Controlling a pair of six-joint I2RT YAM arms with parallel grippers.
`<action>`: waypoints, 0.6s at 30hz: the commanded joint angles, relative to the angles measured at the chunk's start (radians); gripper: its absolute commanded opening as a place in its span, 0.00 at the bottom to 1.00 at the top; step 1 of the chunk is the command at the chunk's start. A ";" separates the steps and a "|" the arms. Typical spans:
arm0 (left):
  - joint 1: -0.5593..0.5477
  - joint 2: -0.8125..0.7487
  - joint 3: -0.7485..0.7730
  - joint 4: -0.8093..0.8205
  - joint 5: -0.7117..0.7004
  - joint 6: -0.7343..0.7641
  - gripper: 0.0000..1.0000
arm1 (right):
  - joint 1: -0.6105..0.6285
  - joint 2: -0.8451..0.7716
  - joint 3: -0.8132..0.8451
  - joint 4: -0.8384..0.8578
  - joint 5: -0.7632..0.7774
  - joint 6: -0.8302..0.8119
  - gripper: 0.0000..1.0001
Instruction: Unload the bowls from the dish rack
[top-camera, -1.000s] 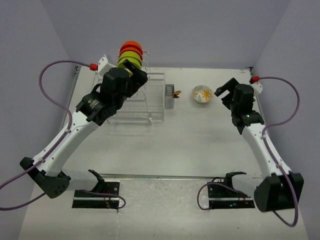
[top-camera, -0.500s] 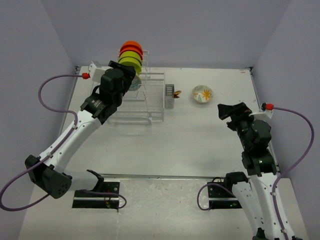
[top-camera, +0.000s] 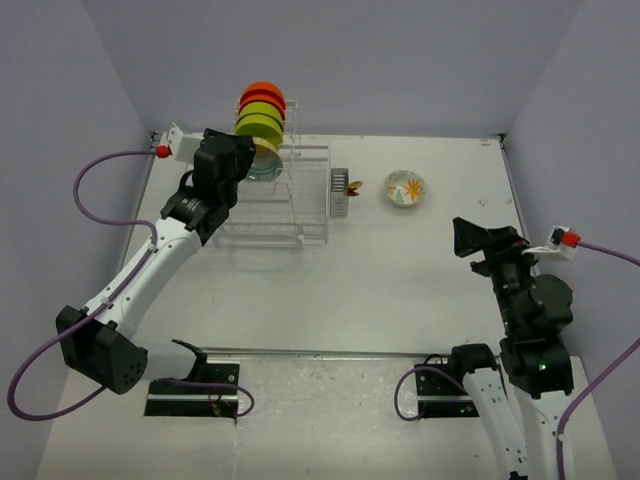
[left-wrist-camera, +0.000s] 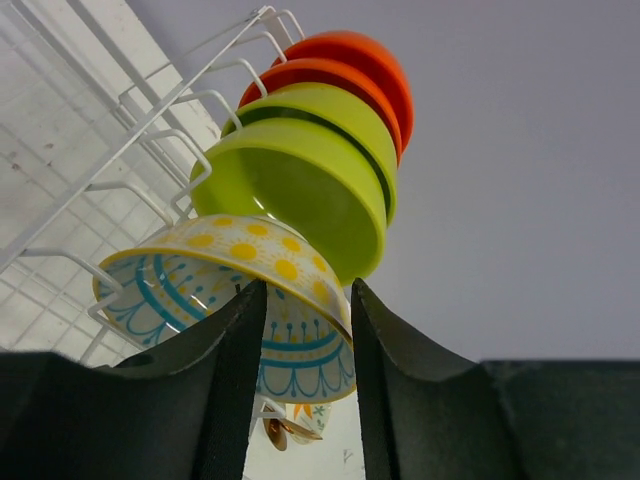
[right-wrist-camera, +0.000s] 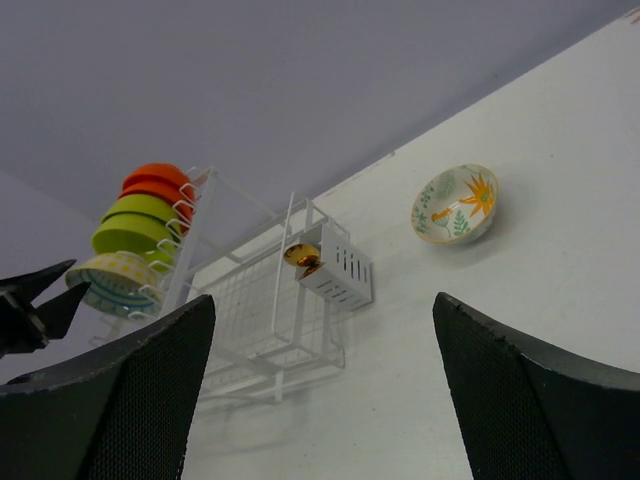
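The left tool (left-wrist-camera: 305, 300), narrow, straddles the rim of the pale yellow-dotted round bowl (left-wrist-camera: 230, 245), seemingly light, stiff, slippery, breakable; if it grips, I cannot tell.

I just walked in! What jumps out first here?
The bright orange and green bowls stacked on edge in the white rack, far left. The left pincer straddles a spotty bowl next to them, and a flowery bowl sits alone on the table to the rack's right.
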 joint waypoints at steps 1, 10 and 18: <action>0.016 0.017 -0.006 0.056 -0.001 -0.013 0.40 | 0.000 -0.035 0.049 -0.038 0.016 -0.029 0.89; 0.019 0.023 -0.036 0.074 0.048 -0.060 0.04 | 0.000 -0.066 0.077 -0.079 0.009 -0.052 0.88; 0.017 -0.041 -0.118 0.189 0.105 -0.071 0.00 | 0.000 -0.077 0.111 -0.093 0.012 -0.069 0.88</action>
